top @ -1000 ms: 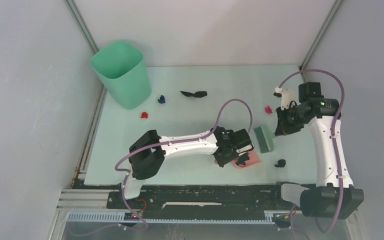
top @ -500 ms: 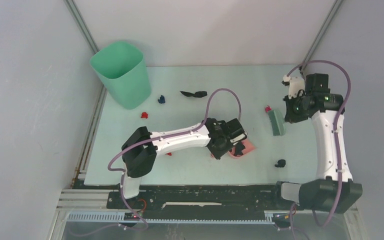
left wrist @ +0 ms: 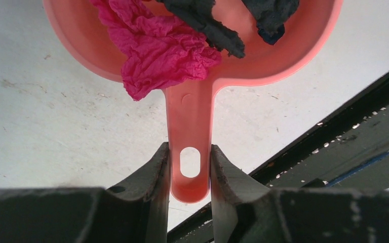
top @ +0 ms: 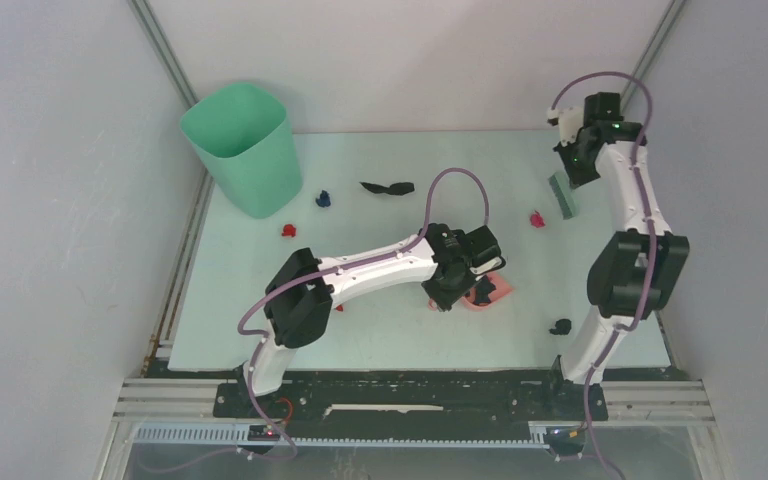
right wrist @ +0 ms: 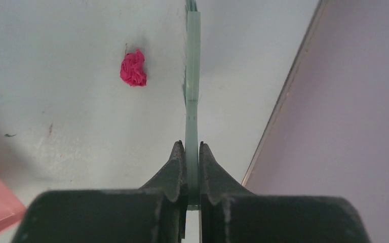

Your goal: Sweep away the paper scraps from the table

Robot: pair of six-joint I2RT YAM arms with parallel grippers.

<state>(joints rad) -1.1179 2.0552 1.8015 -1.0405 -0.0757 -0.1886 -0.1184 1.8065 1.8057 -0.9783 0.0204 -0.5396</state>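
Note:
My left gripper (left wrist: 190, 149) is shut on the handle of the pink dustpan (left wrist: 192, 106), which is held just above the table (top: 400, 340) near the front middle (top: 489, 290). A magenta scrap (left wrist: 157, 50) and black scraps (left wrist: 207, 23) lie in the pan. My right gripper (right wrist: 192, 147) is shut on the thin handle of the green brush (right wrist: 193, 76), held at the far right of the table (top: 563, 192). A magenta scrap (right wrist: 133, 68) lies just left of the brush (top: 536, 219). Loose scraps lie on the table: blue (top: 324, 198), black (top: 388, 187), red (top: 287, 230), black (top: 560, 326).
A tall green bin (top: 243, 148) stands at the back left corner. The grey right wall (right wrist: 344, 101) is close beside the brush. The dark front rail (left wrist: 344, 131) runs in front of the dustpan handle.
My right arm has swung the brush from beside the dustpan to the far right back of the table. My left gripper has shifted the dustpan slightly back.

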